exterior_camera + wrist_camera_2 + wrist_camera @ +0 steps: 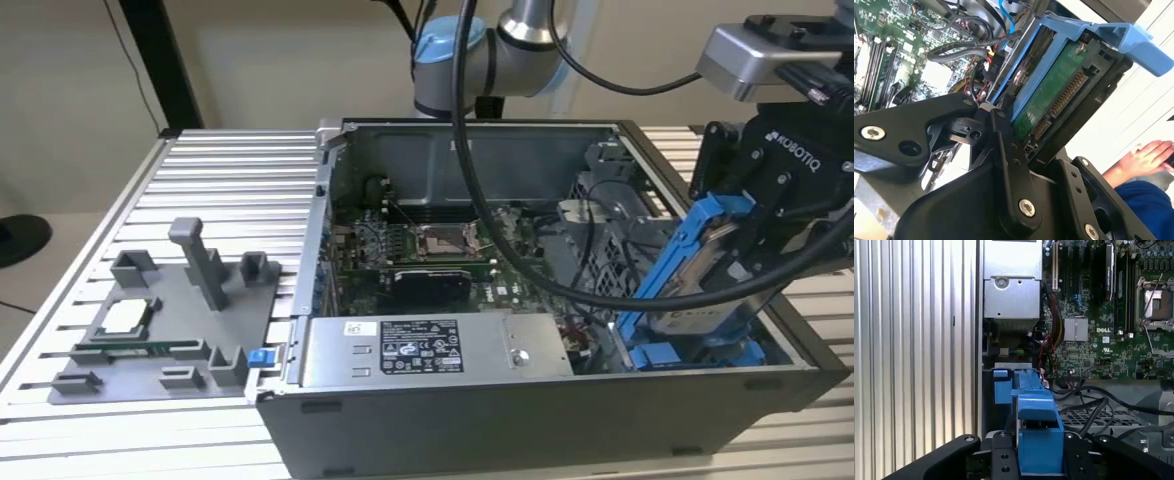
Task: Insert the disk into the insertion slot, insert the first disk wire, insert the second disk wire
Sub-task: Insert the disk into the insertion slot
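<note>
Disk tilted in case

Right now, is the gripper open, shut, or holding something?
Gripper: shut on the disk, held tilted in its blue carrier over the open computer case.

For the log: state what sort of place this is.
Likely a robotics lab workbench: an open computer case on a slotted aluminium table, a grey parts fixture beside it, the gripper clamping the disk.
</note>
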Motion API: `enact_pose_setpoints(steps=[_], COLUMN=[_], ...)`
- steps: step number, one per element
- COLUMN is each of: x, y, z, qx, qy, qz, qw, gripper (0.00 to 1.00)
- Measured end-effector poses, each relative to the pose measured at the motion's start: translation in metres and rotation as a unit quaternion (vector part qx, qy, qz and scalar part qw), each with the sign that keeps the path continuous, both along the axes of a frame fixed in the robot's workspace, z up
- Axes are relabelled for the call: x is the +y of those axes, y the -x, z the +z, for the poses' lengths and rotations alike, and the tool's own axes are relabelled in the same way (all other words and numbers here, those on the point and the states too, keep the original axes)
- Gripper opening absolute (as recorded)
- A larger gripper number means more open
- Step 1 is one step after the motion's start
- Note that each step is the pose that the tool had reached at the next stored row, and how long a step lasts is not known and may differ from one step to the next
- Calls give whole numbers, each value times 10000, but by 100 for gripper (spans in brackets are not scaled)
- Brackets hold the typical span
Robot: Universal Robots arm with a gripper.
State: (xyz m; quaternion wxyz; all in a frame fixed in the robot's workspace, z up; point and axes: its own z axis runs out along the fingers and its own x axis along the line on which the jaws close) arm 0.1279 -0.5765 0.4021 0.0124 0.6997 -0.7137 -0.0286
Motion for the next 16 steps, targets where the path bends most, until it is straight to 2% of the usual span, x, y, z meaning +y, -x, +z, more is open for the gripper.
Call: enact_pose_setpoints(steps=[9,16], x=[1,1], y=[0,0], z=[-127,-254], qx=[1,1], qy=[0,0], qz=[0,0], qw=[10000,10000], gripper=[0,0])
